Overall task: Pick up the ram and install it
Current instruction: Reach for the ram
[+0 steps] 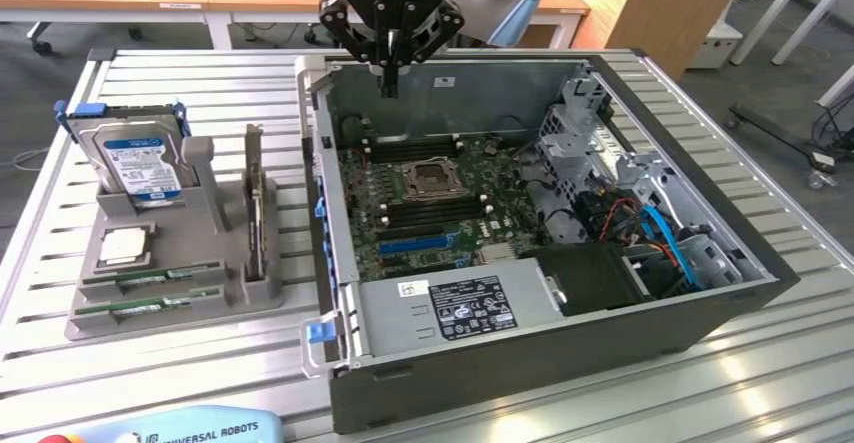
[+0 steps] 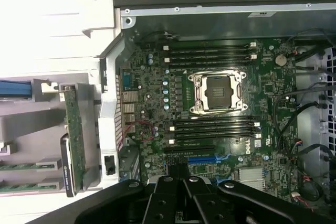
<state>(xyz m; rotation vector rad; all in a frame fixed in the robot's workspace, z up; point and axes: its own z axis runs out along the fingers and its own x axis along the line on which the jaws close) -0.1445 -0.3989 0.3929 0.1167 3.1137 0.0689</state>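
Slatted table (image 1: 781, 358), tool (image 1: 388, 90) closed, seemingly empty

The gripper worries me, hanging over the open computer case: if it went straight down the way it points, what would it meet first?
Most likely the motherboard on the floor of the computer case. The shut gripper points down into it. Depth is unclear, so I cannot tell which part of the board.

On the table (image 1: 40, 363) the holder (image 1: 174, 308) sits at the exterior view's left of the computer case (image 1: 534, 363); the hard drive (image 1: 134, 163) stands in it, ram sticks (image 1: 147, 283) in front
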